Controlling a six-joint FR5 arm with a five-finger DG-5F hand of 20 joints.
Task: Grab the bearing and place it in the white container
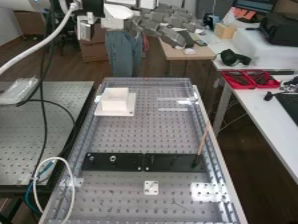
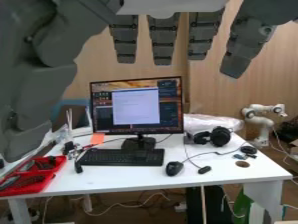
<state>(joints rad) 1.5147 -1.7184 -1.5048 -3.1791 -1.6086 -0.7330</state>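
Hand (image 1: 143,24) released, fingers straight (image 2: 163,42) and nothing in grasp, high up at or beyond the far end of the bench (image 1: 140,135). Key relation: white container (image 1: 114,104) well below the hand, toward the near side and somewhat left, upright on its flat base at the bench's far left. Bearing: exact place impossible to tell, container's inside included. Smaller nut (image 1: 91,158) and larger nut (image 1: 113,158) on the left part of the black bar (image 1: 159,162), nearer than the container and farther from the hand. Long axis of the bar from left to right across the bench. Single arm, hence no choice of nearer hand. Coming move, in judgement: with the bearing already inside, merely a retreat; otherwise, a long descent toward the near side. Edges: left rail (image 1: 82,131) close beside the container; thin stick (image 1: 201,142) tilted above the bar's right end, a likely snag for a low sweep from the right. Wider approach room at the container's right than at its left.
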